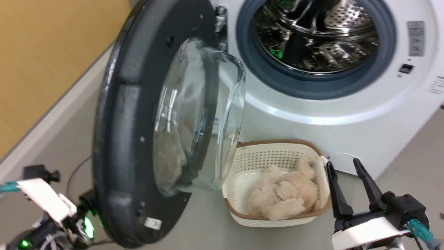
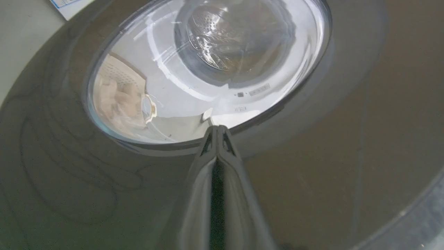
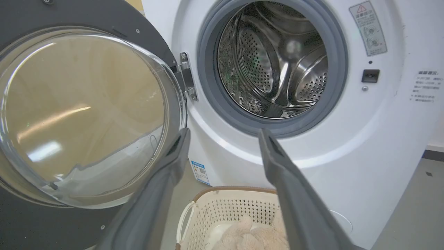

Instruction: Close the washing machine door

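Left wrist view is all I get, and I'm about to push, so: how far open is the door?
Observer: Wide open. In the head view the washing machine door stands well out from the washing machine, leaving the steel drum uncovered.
Operator: Where's the right gripper?
Observer: The right gripper is open, beside the right rim of the basket, apart from the door.
Operator: Anything caught in the opening?
Observer: No. In the right wrist view nothing hangs over the grey rubber seal.

Left jaws hidden behind washing machine door [image 1: 114,139] (head view); warning label [image 3: 368,27] print unreadable.
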